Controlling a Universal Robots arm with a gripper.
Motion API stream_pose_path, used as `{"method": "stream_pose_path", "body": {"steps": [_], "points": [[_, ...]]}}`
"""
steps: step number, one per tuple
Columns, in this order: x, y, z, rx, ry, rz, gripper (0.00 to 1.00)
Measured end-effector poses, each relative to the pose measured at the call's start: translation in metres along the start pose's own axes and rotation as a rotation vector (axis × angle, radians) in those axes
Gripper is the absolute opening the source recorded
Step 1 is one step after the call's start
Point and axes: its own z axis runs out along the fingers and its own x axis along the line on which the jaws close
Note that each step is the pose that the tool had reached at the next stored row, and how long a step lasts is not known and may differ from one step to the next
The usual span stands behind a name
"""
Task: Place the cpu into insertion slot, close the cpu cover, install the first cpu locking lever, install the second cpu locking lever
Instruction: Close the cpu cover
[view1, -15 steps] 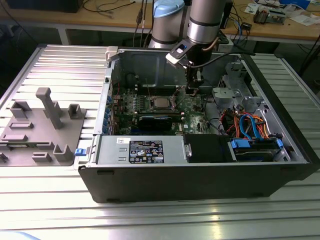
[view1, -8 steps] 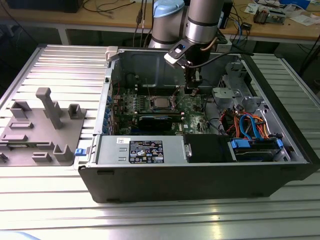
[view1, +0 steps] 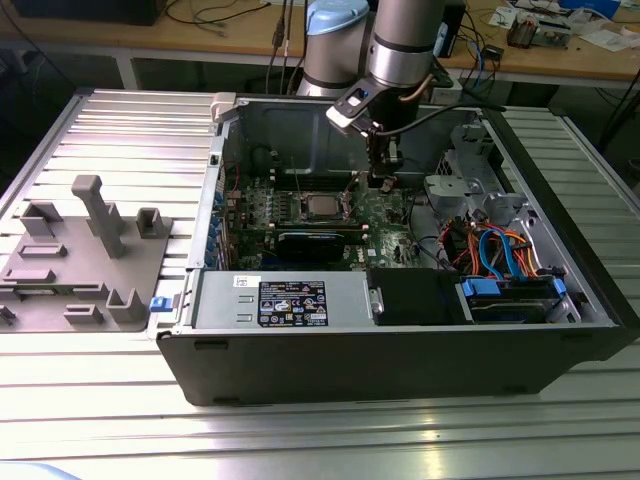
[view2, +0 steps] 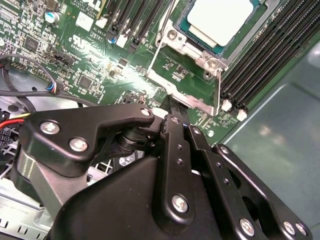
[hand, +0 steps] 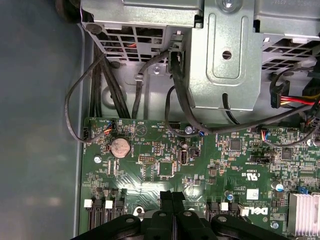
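Right now your cpu (view2: 220, 20) lies flat in the insertion slot (view2: 196, 49), silver top up. The cpu cover (view2: 182, 91) is swung open off the socket. The gripper (view2: 172, 105) sits right at that frame's outer edge, its fingers pressed together. In the exterior view you'll find the gripper at about three o'clock of the chip, down inside the open computer case (view1: 400, 360). A grey fixture tray (view1: 85, 250) lies well off at nine o'clock on the slatted table (view1: 300, 440).

Open cpu cover (view2: 190, 100) stands just beside the fingers (view2: 176, 135).
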Motion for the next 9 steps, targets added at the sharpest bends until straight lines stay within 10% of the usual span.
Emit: {"method": "stream_pose_path", "body": {"steps": [9], "points": [[0.0001, -0.0016, 0.0000, 0.0000, 0.0001, 0.000, 0.11]]}}
